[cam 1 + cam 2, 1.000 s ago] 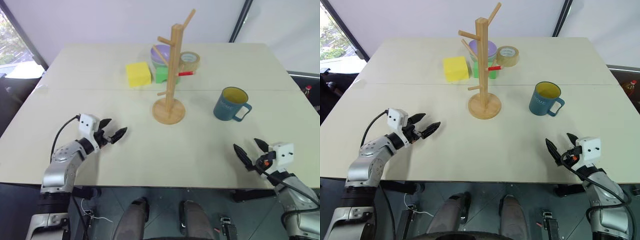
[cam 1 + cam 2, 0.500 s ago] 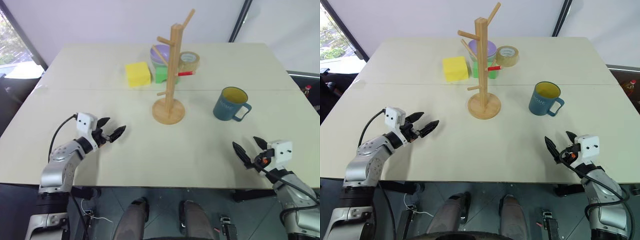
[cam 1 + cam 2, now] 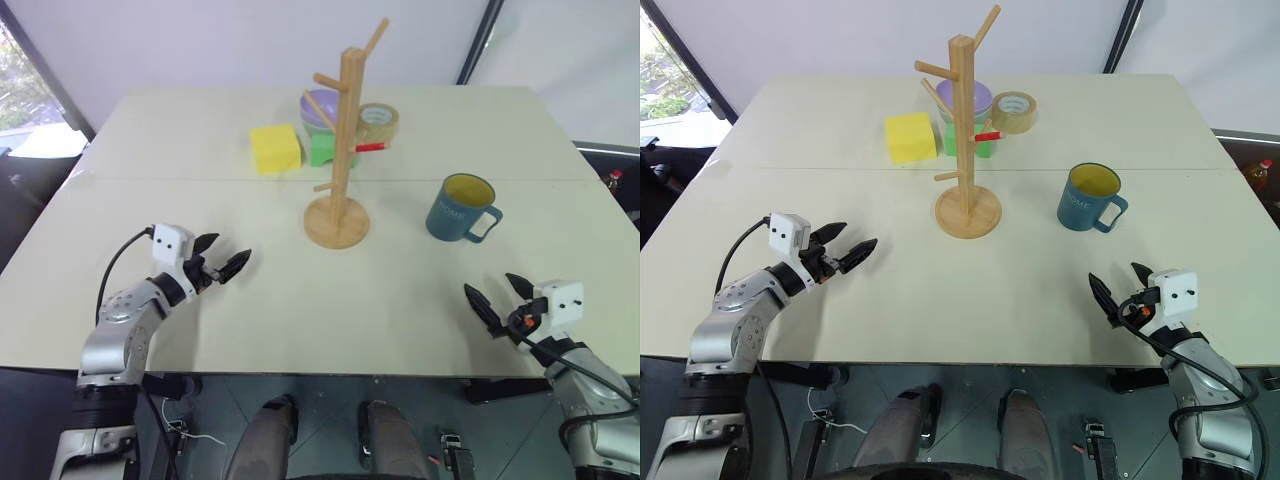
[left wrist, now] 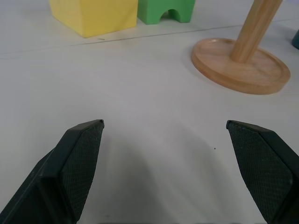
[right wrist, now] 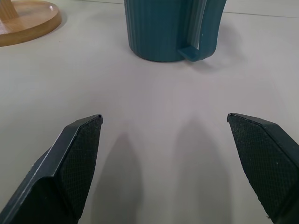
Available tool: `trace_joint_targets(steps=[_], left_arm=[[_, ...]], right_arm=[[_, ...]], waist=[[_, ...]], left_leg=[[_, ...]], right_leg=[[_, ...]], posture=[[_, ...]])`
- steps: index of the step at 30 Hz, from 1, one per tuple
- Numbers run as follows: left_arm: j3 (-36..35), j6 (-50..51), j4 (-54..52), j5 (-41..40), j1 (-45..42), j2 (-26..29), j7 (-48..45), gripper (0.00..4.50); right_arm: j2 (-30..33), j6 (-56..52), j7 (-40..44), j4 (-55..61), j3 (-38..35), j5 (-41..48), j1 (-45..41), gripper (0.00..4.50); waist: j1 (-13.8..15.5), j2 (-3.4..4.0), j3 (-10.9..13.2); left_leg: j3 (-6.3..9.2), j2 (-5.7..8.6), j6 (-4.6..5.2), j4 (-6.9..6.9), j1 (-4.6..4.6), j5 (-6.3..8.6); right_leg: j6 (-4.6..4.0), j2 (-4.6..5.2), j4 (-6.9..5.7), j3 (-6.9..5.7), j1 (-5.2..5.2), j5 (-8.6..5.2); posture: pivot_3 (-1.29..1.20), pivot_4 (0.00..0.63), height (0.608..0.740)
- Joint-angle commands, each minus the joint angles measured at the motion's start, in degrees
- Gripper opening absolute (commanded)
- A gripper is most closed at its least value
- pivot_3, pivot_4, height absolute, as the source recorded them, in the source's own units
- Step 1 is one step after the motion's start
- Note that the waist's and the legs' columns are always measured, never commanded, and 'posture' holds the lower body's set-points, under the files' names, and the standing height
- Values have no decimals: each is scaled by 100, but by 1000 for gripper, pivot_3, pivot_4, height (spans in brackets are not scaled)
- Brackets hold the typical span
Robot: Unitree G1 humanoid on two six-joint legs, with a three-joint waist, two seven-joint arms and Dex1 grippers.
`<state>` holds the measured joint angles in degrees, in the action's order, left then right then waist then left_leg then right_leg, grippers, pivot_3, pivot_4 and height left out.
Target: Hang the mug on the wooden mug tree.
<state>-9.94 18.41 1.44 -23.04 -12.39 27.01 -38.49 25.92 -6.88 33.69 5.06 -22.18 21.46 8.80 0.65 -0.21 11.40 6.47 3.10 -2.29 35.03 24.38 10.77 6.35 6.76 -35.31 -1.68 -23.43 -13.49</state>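
The dark teal mug (image 3: 459,209) with a yellow inside stands upright on the right half of the table, its handle toward the near right. The wooden mug tree (image 3: 339,166) stands at the table's middle on its round disc base (image 4: 240,65). My right gripper (image 3: 500,298) is open just above the near right edge, well short of the mug (image 5: 168,29), which lies straight ahead of it. Over the near left part of the table my left gripper (image 3: 225,258) is open and empty, aimed toward the tree's base.
Behind the tree sit a yellow block (image 3: 275,148), a green block (image 3: 322,150), a purple bowl (image 3: 320,108), a roll of tape (image 3: 379,121) and a small red item (image 3: 371,147). A seam (image 3: 200,180) crosses the pale table (image 3: 300,320).
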Motion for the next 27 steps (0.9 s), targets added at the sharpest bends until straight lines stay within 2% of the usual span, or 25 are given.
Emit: trace_joint_targets(steps=[1,10,16,22,27], left_arm=[[-56,-109,-209,20,13,36,26,4500],[-89,-218,-321,-16,95,26,10,4500],[187,-259,-967,-310,264,-11,-527,4500],[1085,-112,-1725,-380,208,-70,-1113,4500],[1725,-140,-2087,-255,39,-260,-1190,4500]], right_arm=[[93,92,41,116,-18,15,-23,4435],[36,131,-82,61,22,-34,-109,4435],[-93,152,-517,273,-18,-88,-223,4435],[-607,-17,-1724,637,251,-640,-534,4435],[-996,-111,-2606,504,501,-1202,-980,4435]], waist=[[0,0,0],[0,0,0],[2,1,0],[2,3,-2],[-7,7,-3]], left_leg=[[0,0,0,0,0,0],[0,0,0,2,0,0],[0,-2,0,2,0,0],[-1,-2,0,2,0,0],[-5,1,1,0,-2,-1]], right_leg=[[-1,0,0,0,0,0],[0,0,-1,0,0,0],[-3,0,0,1,0,2],[-4,1,0,5,1,2],[-5,-4,-6,7,-3,2]], posture=[[0,150,740],[0,150,740],[0,150,740],[0,150,740],[0,150,740]])
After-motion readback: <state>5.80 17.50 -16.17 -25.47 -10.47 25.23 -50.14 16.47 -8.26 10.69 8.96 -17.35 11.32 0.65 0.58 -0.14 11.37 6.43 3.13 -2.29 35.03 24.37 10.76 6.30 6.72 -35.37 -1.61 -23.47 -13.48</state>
